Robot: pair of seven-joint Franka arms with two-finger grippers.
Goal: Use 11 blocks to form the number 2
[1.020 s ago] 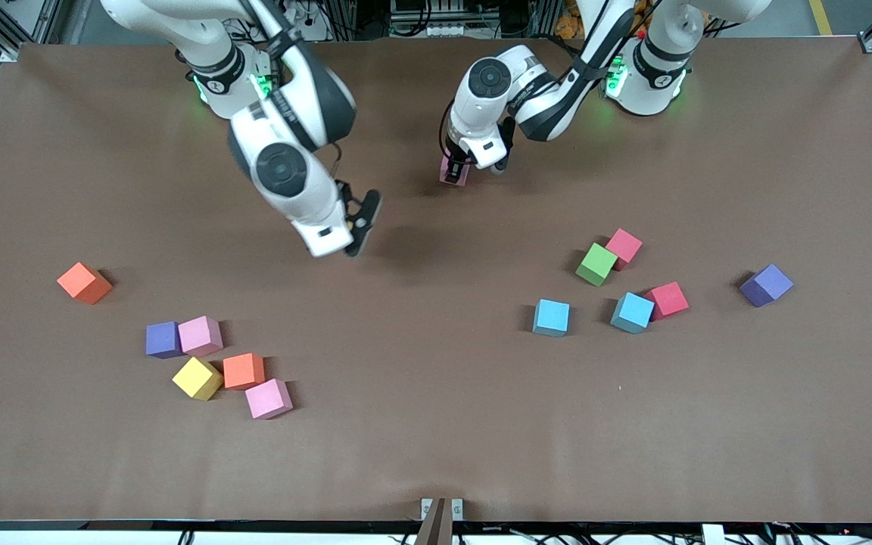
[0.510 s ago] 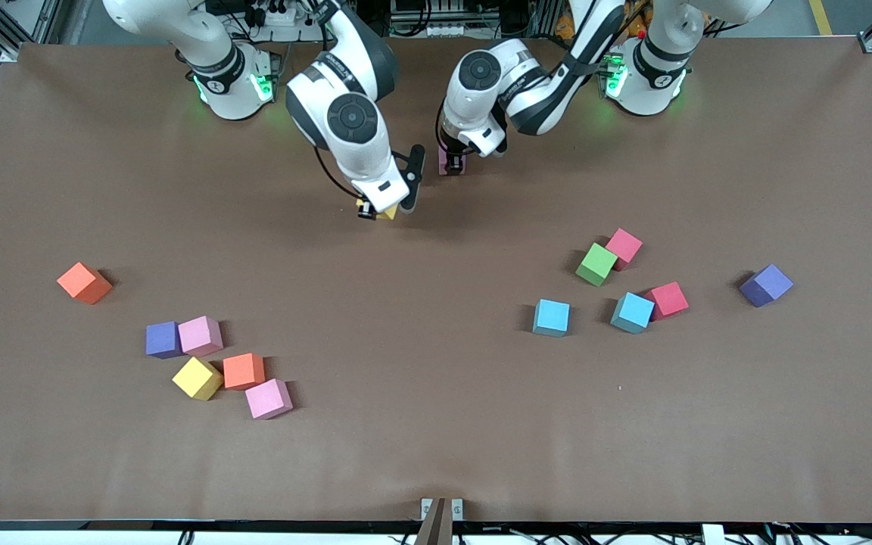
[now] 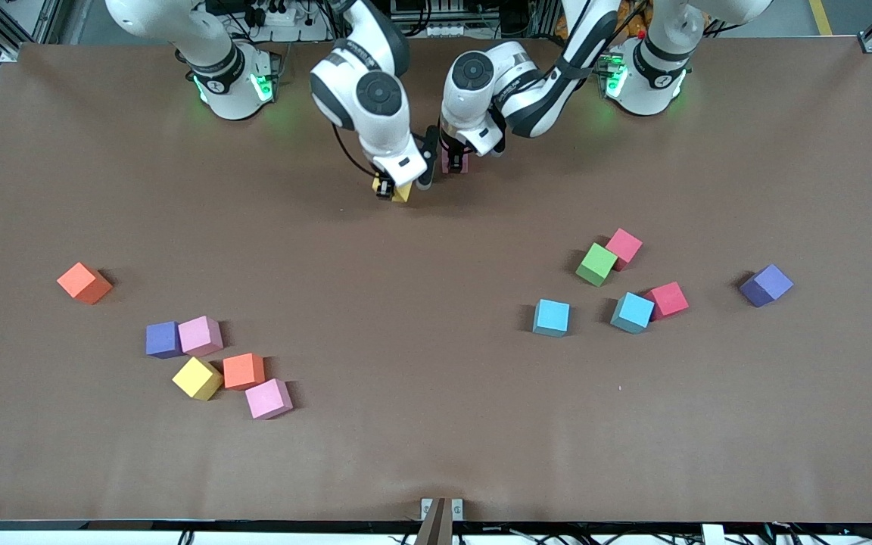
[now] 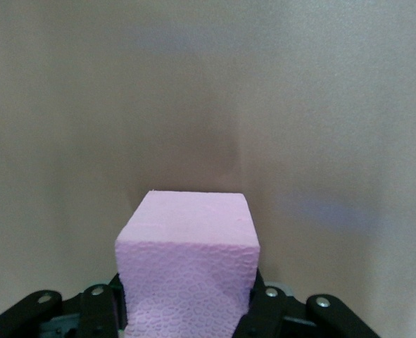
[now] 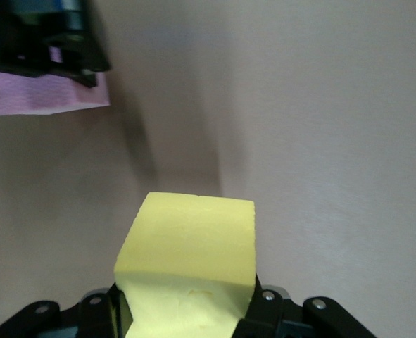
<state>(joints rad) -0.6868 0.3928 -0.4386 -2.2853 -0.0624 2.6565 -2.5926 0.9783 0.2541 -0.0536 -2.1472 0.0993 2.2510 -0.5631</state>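
Note:
My left gripper [image 3: 455, 163] is shut on a light pink block [image 4: 186, 253], held low over the table's middle near the robots' bases. Close beside it, my right gripper [image 3: 400, 188] is shut on a yellow block [image 5: 190, 257]; the right wrist view also shows the pink block [image 5: 49, 91] in the left gripper's jaws. Toward the right arm's end lie an orange block [image 3: 84, 282], a pink [image 3: 200, 335], a yellow [image 3: 197, 378], an orange [image 3: 244, 371] and a pink [image 3: 269, 398]. Toward the left arm's end lie a green block [image 3: 596, 263], two reddish [image 3: 624, 247] [image 3: 668, 300] and two blue [image 3: 552, 317] [image 3: 633, 312].
A purple cube [image 3: 163, 339] touches the pink block in the cluster toward the right arm's end. Another purple cube [image 3: 766, 284] sits alone toward the left arm's end. The brown table [image 3: 421, 424] is bare between the two clusters.
My right gripper has carried the yellow block toward the bases and down beside the left gripper's pink block. The left gripper has barely shifted.

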